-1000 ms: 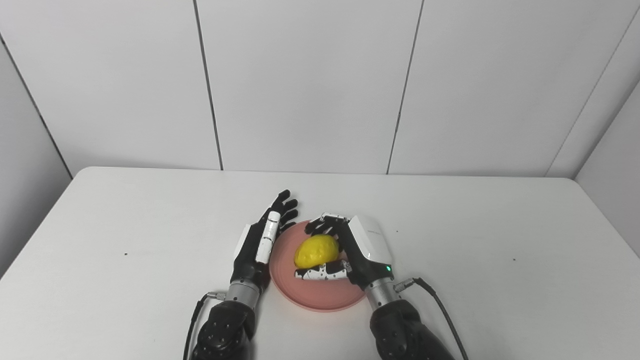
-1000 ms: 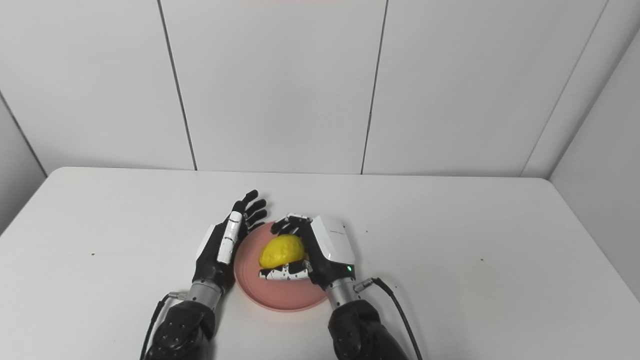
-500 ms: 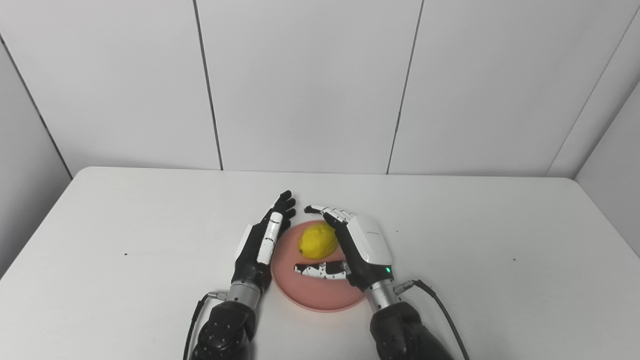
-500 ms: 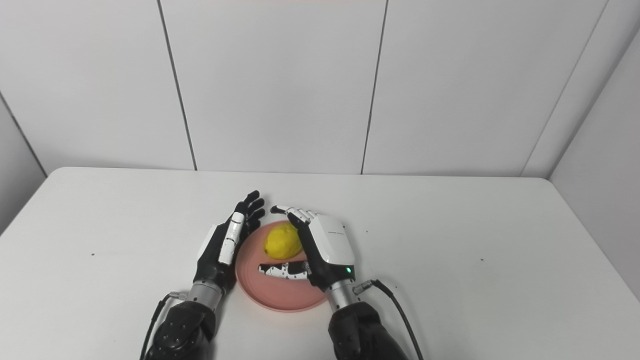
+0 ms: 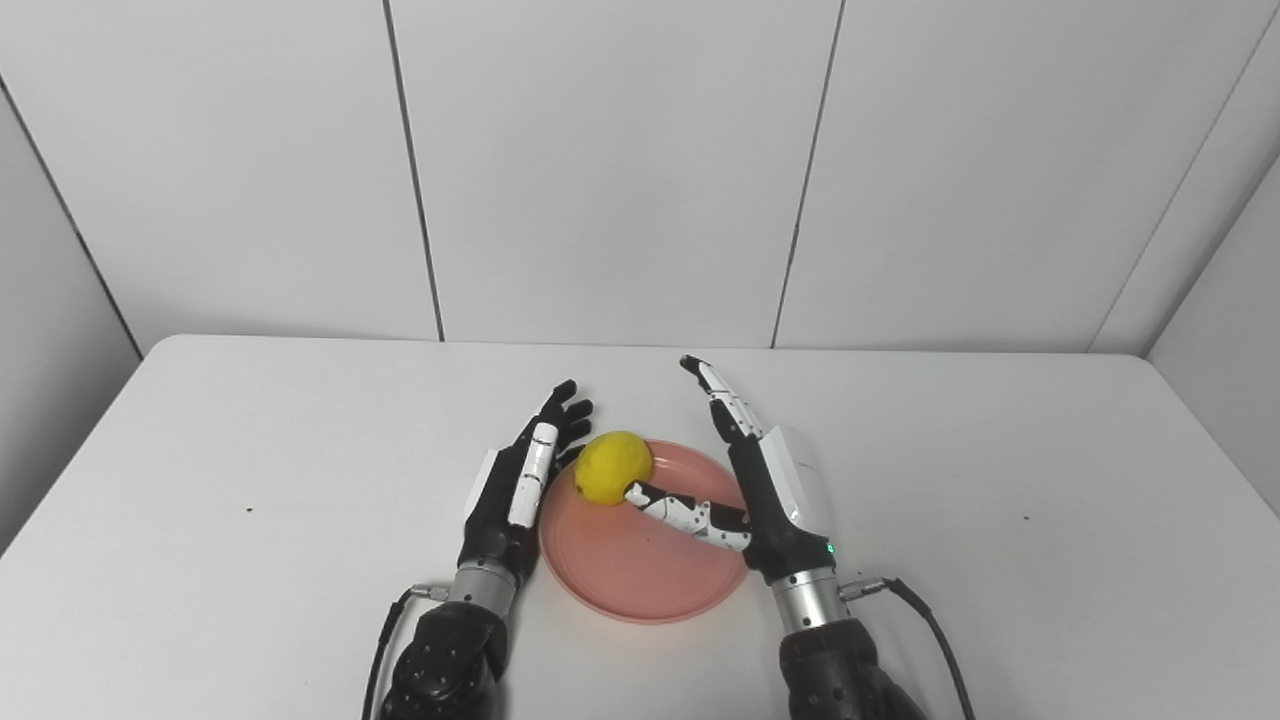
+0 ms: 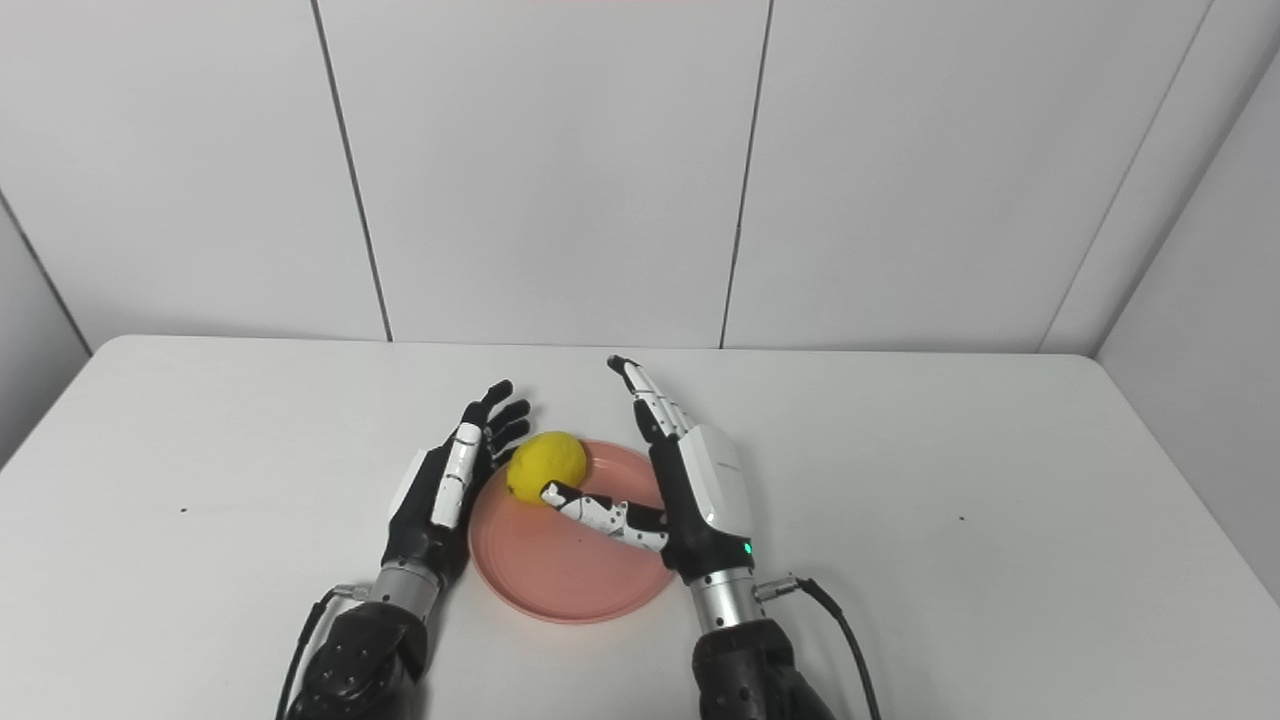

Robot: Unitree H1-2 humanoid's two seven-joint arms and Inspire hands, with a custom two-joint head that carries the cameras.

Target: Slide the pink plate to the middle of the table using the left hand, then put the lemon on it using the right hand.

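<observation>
Two robot hands flank the white counter (image 5: pixel 300 480)'s round pink plastic plate (image 5: pixel 640 570); left robot hand (image 5: pixel 520 485) and right robot hand (image 5: pixel 770 490) both spread, empty. Small yellow lemon (image 5: pixel 612 467), at plate's ten o'clock rim, looks light, smooth, roll-prone; cradle its middle.

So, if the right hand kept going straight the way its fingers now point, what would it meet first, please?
Nothing on the table, it seems: the open right hand points away toward the wall panels, past the lemon, though depth is unclear.

White table (image 5: pixel 250 440), pale panelled walls (image 5: pixel 600 170)
</observation>
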